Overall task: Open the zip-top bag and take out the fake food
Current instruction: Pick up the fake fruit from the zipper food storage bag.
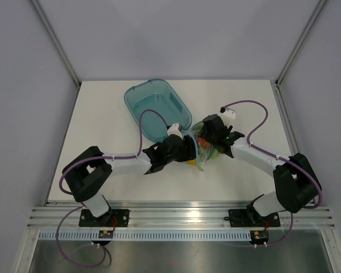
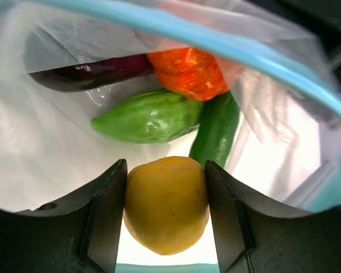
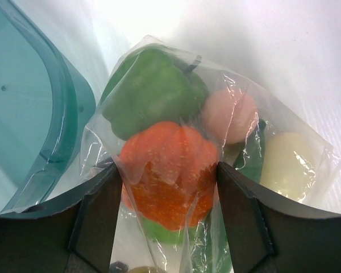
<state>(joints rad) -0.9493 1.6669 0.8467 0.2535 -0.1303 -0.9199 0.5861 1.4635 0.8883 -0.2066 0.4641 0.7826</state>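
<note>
The clear zip-top bag (image 1: 203, 149) lies at mid-table with its blue zip strip (image 2: 216, 42) open. My left gripper (image 2: 166, 168) reaches inside the bag and is shut on the yellow lemon (image 2: 166, 205). Beyond it lie a purple eggplant (image 2: 91, 74), an orange-red piece (image 2: 187, 71), a light green piece (image 2: 150, 116) and a cucumber (image 2: 216, 131). My right gripper (image 3: 169, 170) clamps the bag (image 3: 159, 62) from outside, pressing the orange-red piece (image 3: 170, 170) through the plastic. A green pepper (image 3: 150, 91), a pinkish piece (image 3: 230, 114) and a whitish piece (image 3: 287, 162) show inside.
The rigid teal tub (image 1: 157, 108) sits just behind and left of the bag, and its rim (image 3: 62, 114) is close to my right gripper's left finger. Purple cables loop over both arms. Grey walls stand round the table.
</note>
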